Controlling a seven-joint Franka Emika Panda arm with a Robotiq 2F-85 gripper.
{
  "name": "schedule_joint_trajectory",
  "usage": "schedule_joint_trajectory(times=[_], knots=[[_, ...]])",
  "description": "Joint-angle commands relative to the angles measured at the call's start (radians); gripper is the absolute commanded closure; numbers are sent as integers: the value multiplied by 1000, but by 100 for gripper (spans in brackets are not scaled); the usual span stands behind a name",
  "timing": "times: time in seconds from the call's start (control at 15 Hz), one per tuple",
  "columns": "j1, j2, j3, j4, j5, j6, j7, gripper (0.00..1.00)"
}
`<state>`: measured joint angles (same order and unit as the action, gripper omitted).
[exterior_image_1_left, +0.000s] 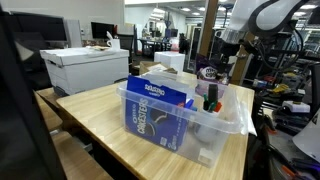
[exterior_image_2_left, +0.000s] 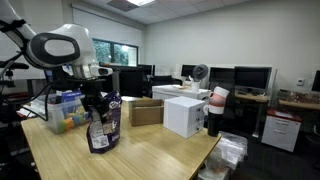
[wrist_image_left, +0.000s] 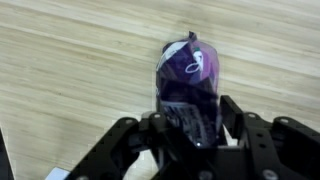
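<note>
Squarely in the wrist view sits a purple bag, standing upright on the pale wood tabletop with its crimped top toward the camera. It stands that way, I judge, because its flat base carries it and leaves both sides free for a grasp from above. The tool straddles it, one finger on each flank and the bag filling the gap between them. Whether the pads press the foil or stand just free of it, I cannot tell. In an exterior view the same bag rests near the tabletop's front edge, under the tool, which hangs straight down from the white arm. Just beside it is a clear bin. A cardboard box and a white box stand well apart from it along the tabletop, so the arm has room to come down. Much stays unclear. The bag's print is blurred to a white smudge, and its lower end is hidden behind the gripper's fingers in the wrist view. From the opposite side the clear bin with its blue box covers the lower part of the bag.
</note>
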<state>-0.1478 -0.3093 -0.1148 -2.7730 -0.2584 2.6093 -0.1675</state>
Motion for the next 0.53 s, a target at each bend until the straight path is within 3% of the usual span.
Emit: schedule_joint_trajectory(times=[0.0,0.2,0.47], knots=[[32,-66,20,10,60,-85,25,13],[90,-121,38,70,148,-192,25,1],[167,-164,103,207,202,-319,68,0]])
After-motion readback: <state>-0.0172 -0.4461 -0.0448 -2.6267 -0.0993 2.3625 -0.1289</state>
